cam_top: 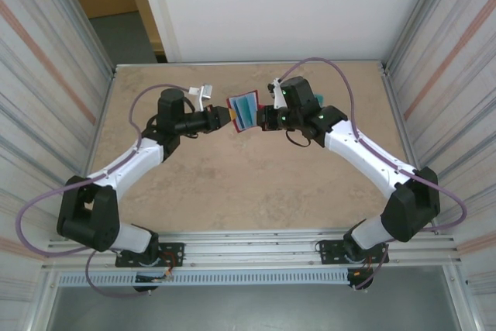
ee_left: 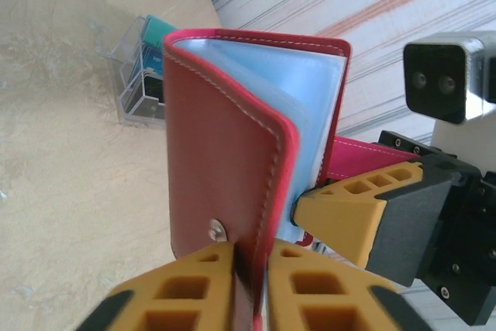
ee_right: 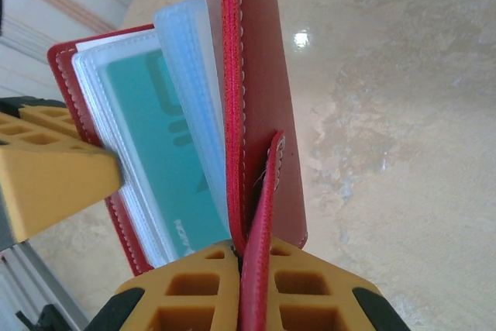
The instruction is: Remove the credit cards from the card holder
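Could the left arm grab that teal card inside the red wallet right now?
Probably not: the left arm has its jaws clamped on the card holder, and the teal card sits inside a pocket.

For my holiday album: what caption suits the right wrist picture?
Right hand pinches the open red card holder, a teal credit card showing inside.

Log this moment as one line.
wallet: held up, open | left claw: gripping one cover | right claw: gripping closure strap | teal card: in its pocket

Teal card [ee_right: 159,160]: print unreadable; no legible txt.
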You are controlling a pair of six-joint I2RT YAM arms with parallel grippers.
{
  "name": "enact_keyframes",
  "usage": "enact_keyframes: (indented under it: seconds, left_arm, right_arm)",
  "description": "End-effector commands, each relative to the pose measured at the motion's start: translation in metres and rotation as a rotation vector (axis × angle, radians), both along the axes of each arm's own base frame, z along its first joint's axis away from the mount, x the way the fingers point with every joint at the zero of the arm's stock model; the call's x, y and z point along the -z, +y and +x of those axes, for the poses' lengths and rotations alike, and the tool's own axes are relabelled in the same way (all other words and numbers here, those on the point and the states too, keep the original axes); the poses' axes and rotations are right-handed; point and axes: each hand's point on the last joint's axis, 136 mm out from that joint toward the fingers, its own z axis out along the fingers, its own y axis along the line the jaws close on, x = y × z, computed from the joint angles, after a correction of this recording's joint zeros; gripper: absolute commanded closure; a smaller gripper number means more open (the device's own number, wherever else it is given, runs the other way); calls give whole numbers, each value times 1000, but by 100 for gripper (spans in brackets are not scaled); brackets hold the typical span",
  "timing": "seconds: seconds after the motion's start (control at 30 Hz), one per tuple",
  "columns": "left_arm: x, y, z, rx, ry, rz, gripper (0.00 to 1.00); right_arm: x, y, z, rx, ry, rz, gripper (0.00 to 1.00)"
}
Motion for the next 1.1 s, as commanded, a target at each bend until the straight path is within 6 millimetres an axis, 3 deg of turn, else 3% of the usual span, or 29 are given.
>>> enact_keyframes:
  seconds: [0.0, 0.17, 0.4, 0.53, 0.63, 0.77, 1.07]
  left_arm:
    - [6, -5, -5, 33, -6, 1, 71]
    - [15, -9, -3, 49, 19, -34, 49]
    - [17, -13, -3, 61, 22, -40, 46]
    - [23, -6, 0, 27, 28, -11, 38]
    - [23, 7, 4, -3, 15, -11, 18]
    - [18, 25, 8, -31, -6, -29, 3]
    - [5, 27, 8, -8, -21, -106, 1]
  right_arm:
    - [-8, -4, -3, 20, 8, 51, 100]
    - [-5, -1, -6, 10, 32, 63, 100]
    - [-10, 4, -6, -6, 28, 93, 100]
    - [-18, 7, -7, -20, 18, 116, 100]
    - [-29, 7, -9, -28, 2, 140, 100]
    - [-46, 7, -12, -44, -18, 190, 100]
    - [-86, 5, -16, -95, -27, 407, 100]
